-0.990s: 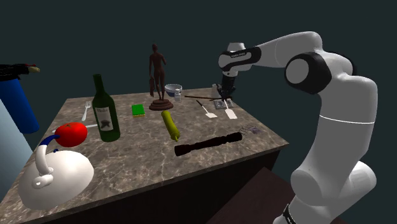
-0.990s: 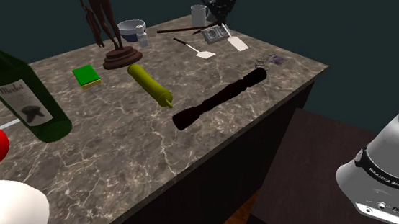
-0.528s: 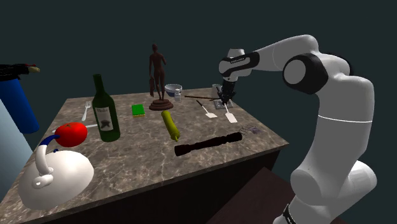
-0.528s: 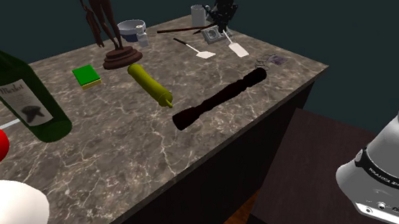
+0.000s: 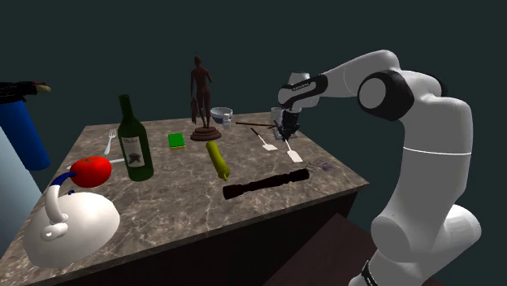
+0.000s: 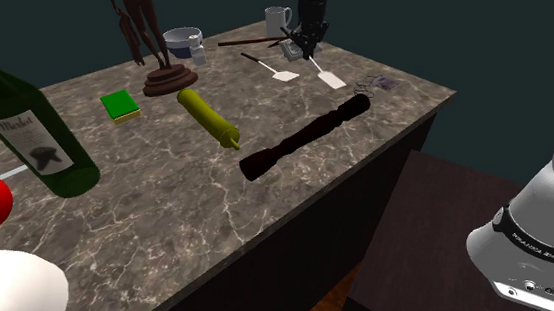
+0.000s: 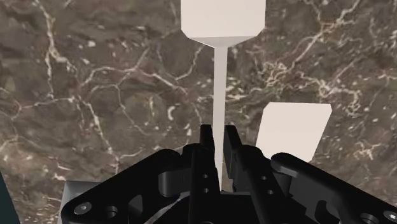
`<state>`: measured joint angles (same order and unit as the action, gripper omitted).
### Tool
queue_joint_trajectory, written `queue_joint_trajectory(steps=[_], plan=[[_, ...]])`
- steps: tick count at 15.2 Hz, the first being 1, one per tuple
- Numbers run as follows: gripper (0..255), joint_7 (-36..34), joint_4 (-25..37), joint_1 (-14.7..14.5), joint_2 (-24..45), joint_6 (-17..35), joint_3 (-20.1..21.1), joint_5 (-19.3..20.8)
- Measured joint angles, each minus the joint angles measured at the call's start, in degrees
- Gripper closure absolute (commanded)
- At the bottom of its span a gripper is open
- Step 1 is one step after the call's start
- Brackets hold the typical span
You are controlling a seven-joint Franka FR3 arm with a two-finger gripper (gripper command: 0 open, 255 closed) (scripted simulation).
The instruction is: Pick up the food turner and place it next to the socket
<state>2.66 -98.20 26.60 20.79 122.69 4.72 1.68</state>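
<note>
We find the jaws clenched on the food turner [image 7: 221, 76]: plain white, thin straight handle, flat squarish blade. It slants down over the tabletop [image 6: 169, 217].

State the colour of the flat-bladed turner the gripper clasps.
The flat-bladed turner is white; the wrist view shows it best.

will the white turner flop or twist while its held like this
Likely stiff: the white turner runs straight out from the gripper, no sag. Clasped by its thin handle alone, blade far out, so it may pivot.
</note>
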Motion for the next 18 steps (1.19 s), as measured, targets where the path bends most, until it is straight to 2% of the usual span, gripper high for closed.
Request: queue_joint_trajectory(steps=[6,12,13,18], plan=[[255,0.0,-1.8,0.0,1.9,3.8,-0.1,0.2],[255,-0.1,-2.1,0.0,2.0,4.3,-0.1,0.2],[0,-0.1,-2.1,0.0,1.9,4.3,-0.1,0.2],[0,-0.1,-2.2,0.0,2.0,4.2,-0.1,0.2]])
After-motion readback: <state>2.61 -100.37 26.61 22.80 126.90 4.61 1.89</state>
